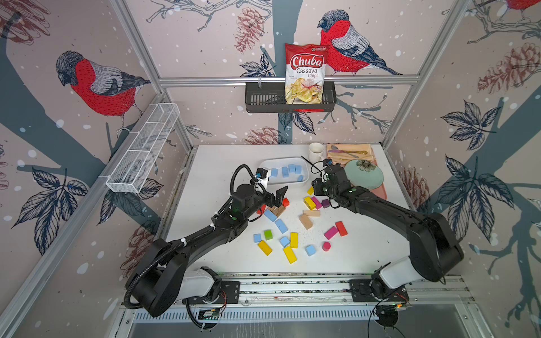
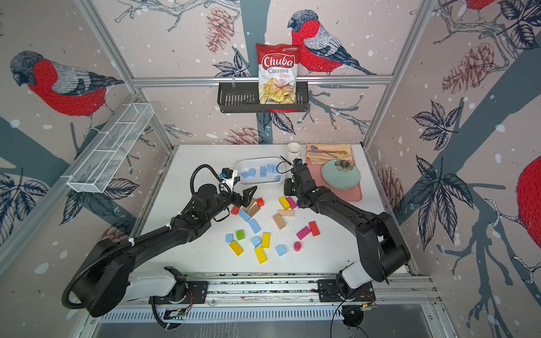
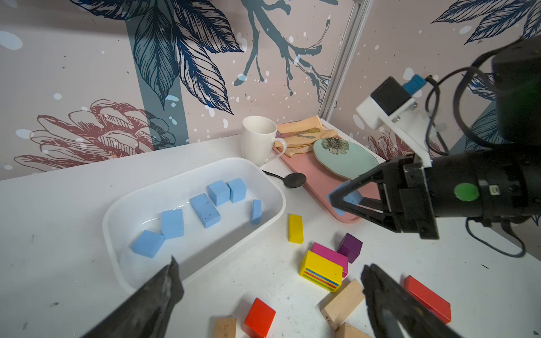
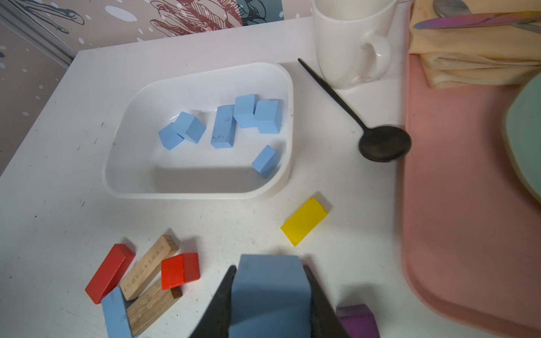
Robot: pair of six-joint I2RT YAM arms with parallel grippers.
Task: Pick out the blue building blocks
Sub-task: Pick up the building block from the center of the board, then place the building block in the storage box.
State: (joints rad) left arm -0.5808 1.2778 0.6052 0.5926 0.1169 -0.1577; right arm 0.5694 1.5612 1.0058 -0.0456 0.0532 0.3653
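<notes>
The chips bag (image 1: 305, 73) in the black basket (image 1: 263, 99) reads "Chuba" in white script on red, with "Cassava Chips" beneath (the smaller print below is too fine to read). A tan block (image 4: 149, 267) bears engraved marks, which are illegible.

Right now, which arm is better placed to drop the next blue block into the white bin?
Right. The right gripper is shut on a blue block close beside the white bin. The left gripper is open and empty, so it would first have to pick one up.
</notes>
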